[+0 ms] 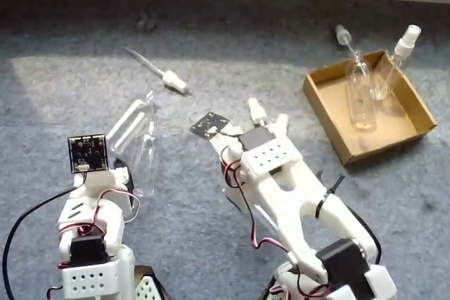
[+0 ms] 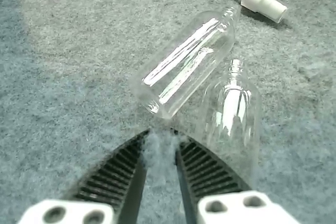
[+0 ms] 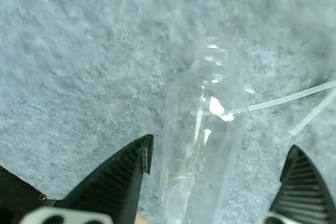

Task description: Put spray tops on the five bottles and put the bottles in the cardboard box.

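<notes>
Two clear bottles without tops lie side by side on the grey carpet, one (image 2: 184, 69) slanted, the other (image 2: 233, 111) beside it; the high view shows them (image 1: 137, 138) just ahead of my left gripper (image 2: 160, 136). That gripper is open by a narrow gap and holds nothing. A white spray top (image 2: 262, 2) with its tube lies beyond them (image 1: 174, 83). My right gripper (image 3: 219, 148) is wide open around a third clear bottle (image 3: 202, 129) lying between its fingers. Another spray top (image 1: 256, 110) shows at that gripper's tip. Two topped bottles (image 1: 360, 93) rest in the cardboard box (image 1: 330, 114).
The cardboard box sits at the far right of the carpet. Thin clear tubes (image 3: 286, 100) lie on the carpet beside the bottle in the right wrist view. The right arm (image 1: 295, 194) crosses the middle foreground. Open carpet stretches along the back.
</notes>
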